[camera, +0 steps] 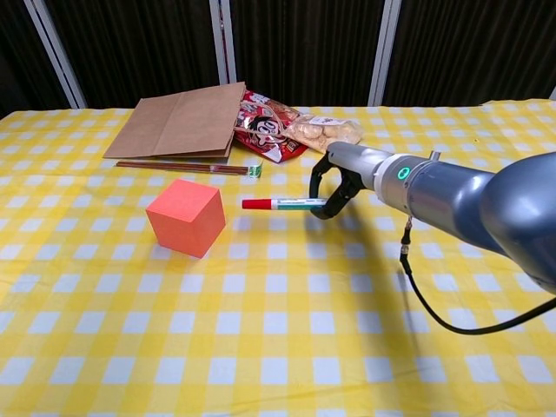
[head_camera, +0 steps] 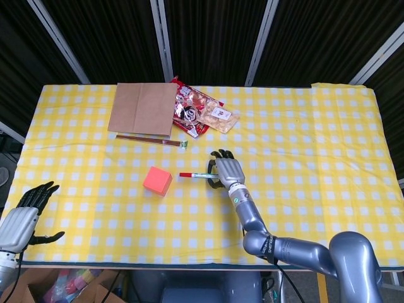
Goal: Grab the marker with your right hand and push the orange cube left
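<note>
Right hand (camera: pixel 334 187) clamped on marker (camera: pixel 282 204), red tip just short of orange cube (camera: pixel 185 217). Keep it level, hit mid-face — off-centre spins it. Left hand (head_camera: pixel 28 211) empty, fingers apart.

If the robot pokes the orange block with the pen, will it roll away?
Probably not. The orange cube sits on a flat face on the cloth, so it should slide or turn, not roll. It looks light. The marker in the right hand is thin, so an off-centre poke may spin it.

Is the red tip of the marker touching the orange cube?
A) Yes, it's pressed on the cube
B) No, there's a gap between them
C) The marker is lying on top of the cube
B: the right hand holds the marker level, its red tip stopping short of the cube.
</note>
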`<state>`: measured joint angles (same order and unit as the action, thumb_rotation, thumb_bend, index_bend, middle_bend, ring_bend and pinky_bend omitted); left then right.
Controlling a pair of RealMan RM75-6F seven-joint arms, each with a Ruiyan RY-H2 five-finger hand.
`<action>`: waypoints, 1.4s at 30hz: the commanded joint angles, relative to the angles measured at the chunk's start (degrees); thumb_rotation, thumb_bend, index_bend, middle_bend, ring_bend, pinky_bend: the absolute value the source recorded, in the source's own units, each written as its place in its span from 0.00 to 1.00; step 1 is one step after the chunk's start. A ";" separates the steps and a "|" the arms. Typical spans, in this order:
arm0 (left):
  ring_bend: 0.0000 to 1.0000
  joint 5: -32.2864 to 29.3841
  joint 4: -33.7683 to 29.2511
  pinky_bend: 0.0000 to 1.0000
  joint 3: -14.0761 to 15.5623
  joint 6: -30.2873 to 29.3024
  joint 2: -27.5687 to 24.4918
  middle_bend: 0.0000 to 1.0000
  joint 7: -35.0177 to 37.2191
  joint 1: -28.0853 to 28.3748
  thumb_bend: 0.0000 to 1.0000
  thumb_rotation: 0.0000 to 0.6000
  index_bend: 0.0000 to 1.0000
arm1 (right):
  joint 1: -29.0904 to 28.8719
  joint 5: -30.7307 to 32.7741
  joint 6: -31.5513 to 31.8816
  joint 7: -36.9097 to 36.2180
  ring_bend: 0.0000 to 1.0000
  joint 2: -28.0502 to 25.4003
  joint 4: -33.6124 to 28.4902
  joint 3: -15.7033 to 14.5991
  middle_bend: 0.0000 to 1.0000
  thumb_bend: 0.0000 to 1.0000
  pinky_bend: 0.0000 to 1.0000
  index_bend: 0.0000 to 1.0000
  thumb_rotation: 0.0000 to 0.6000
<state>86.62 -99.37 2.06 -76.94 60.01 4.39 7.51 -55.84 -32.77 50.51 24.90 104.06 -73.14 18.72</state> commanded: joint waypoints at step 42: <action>0.00 0.32 -0.35 0.00 0.29 0.18 -0.40 0.00 0.43 0.08 0.00 1.00 0.00 | 0.56 -4.99 5.98 2.66 0.00 0.20 -3.40 -1.84 0.17 0.50 0.00 0.60 1.00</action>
<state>86.93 -99.71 2.35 -76.76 59.61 4.80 7.59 -56.51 -36.79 55.38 27.11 105.93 -75.31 17.86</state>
